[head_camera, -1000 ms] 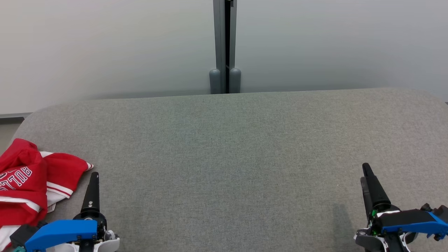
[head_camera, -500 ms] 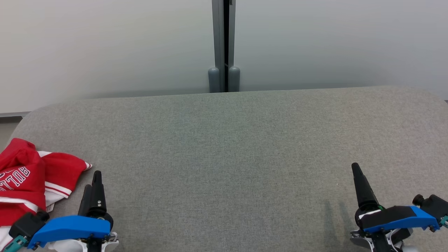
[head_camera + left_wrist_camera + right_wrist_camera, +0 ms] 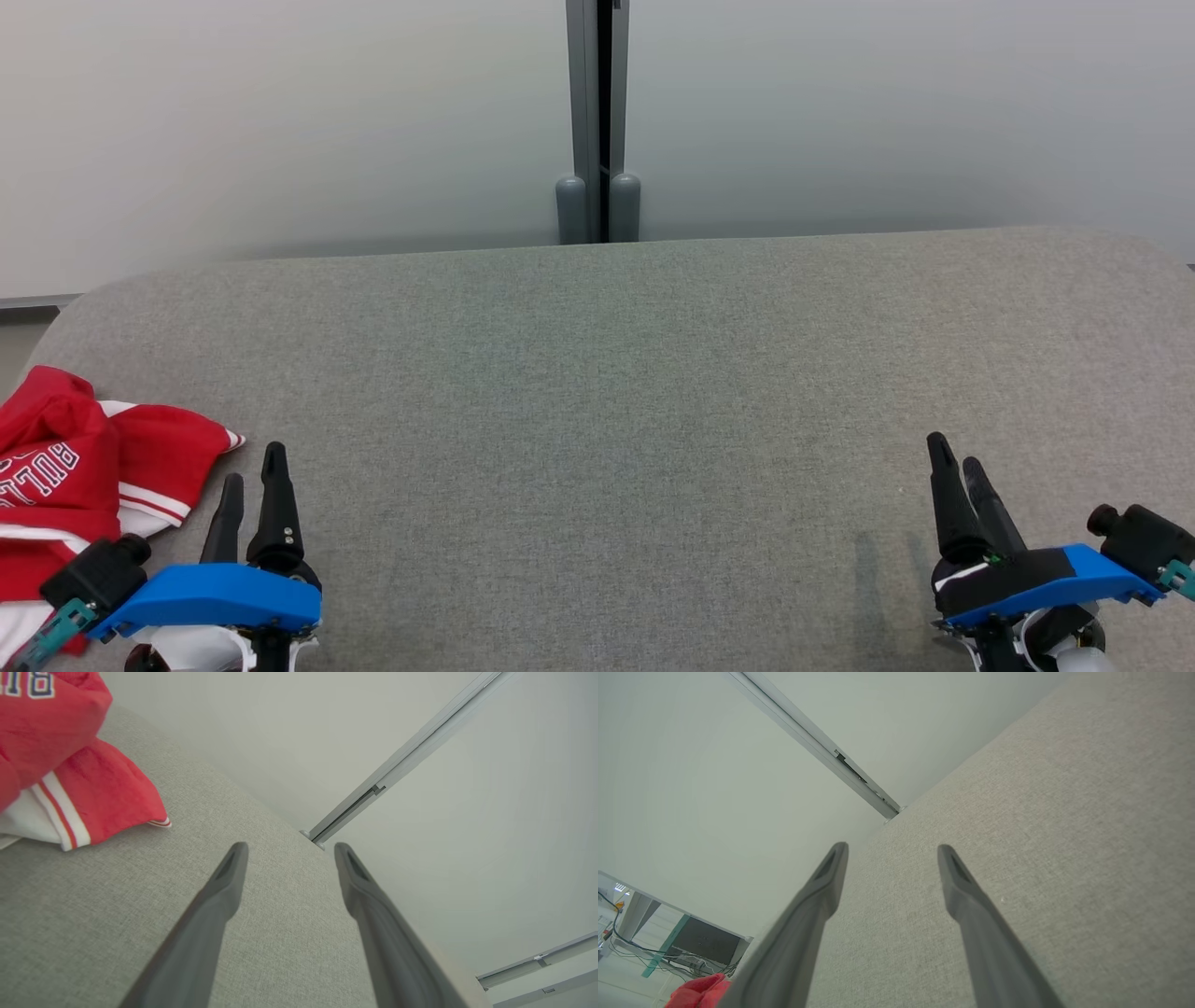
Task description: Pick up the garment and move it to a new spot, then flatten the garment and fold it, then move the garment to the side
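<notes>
The garment (image 3: 70, 476) is a red jersey with white trim and white lettering, lying crumpled at the left end of the grey fabric table (image 3: 607, 373). In the left wrist view the garment (image 3: 70, 765) fills the upper left corner. My left gripper (image 3: 252, 462) hovers just right of it, open and empty, and its two dark fingers stand apart in its own wrist view (image 3: 289, 847). At the lower right my right gripper (image 3: 954, 448) is open too, with nothing between its fingers (image 3: 892, 848). A red bit of the garment (image 3: 698, 989) shows low in the right wrist view.
A pale wall (image 3: 280, 121) with a grey vertical post (image 3: 598, 121) runs behind the table's far edge. The table's rounded left corner (image 3: 65, 313) lies just beyond the garment. A room with cables and a dark panel (image 3: 691, 942) shows far off.
Both wrists have rolled, so each gripper now shows two separate fingers in the head view. The left gripper has stayed about in place, the right gripper too. The garment has not moved.
</notes>
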